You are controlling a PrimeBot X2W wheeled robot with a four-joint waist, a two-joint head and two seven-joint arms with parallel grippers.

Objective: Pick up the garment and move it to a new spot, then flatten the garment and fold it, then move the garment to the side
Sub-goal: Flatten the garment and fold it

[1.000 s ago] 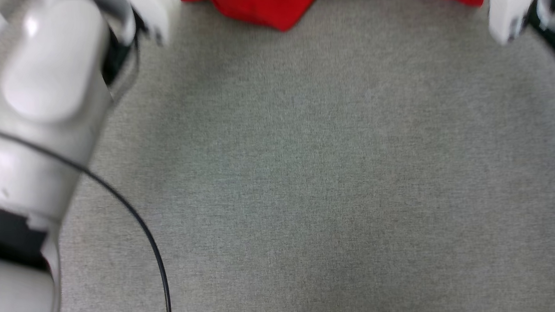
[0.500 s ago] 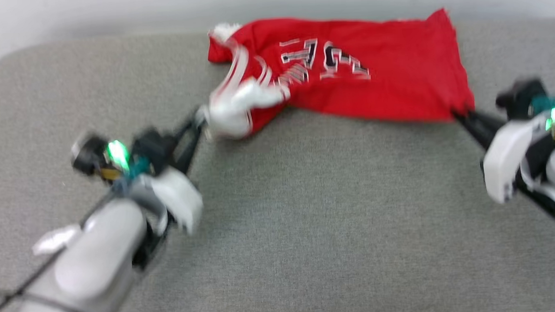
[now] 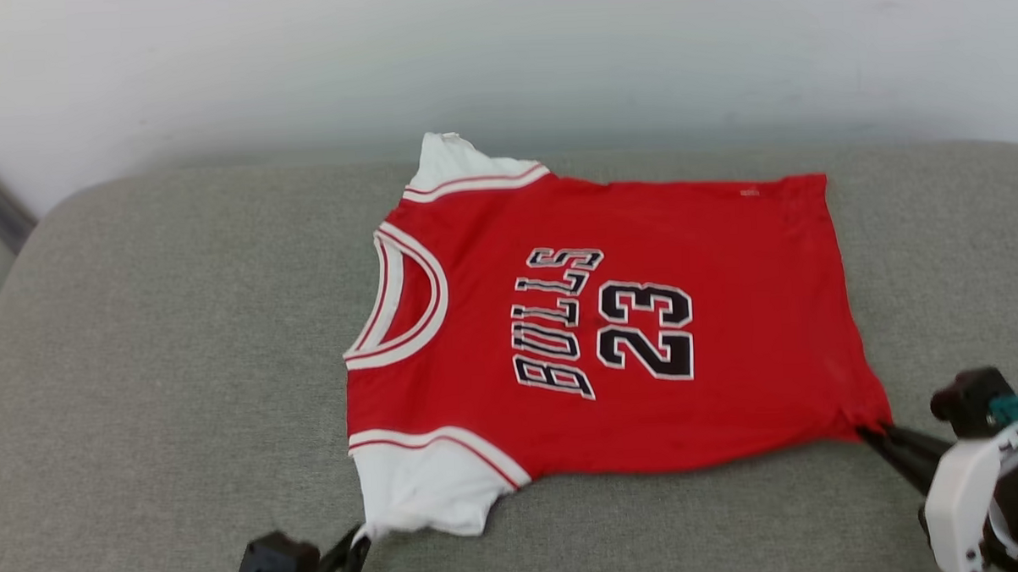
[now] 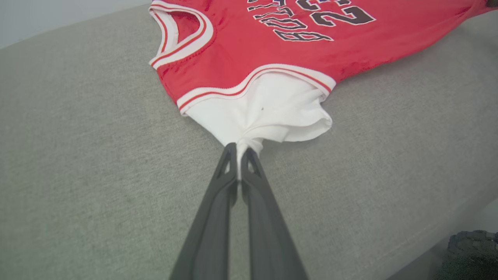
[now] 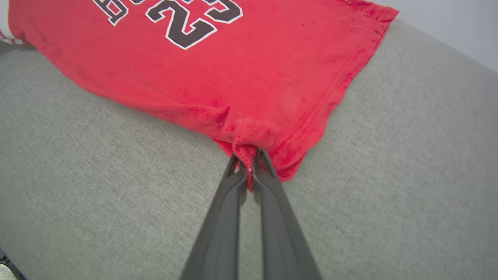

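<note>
The garment is a red jersey with white sleeves and black lettering, spread flat face up on the grey cushion, collar pointing left. My left gripper is shut on the tip of the near white sleeve, seen close in the left wrist view with the gripper pinching bunched white cloth. My right gripper is shut on the near hem corner; in the right wrist view the gripper clamps gathered red fabric of the garment.
The grey upholstered surface stretches wide to the left and in front of the jersey. A pale wall runs behind it. The cushion's rounded edge drops away at the far left.
The head view has swung up from bare cushion to the whole jersey. Crumpled half a second ago, the jersey now lies spread flat, with both grippers still holding its near sleeve and hem corner.
</note>
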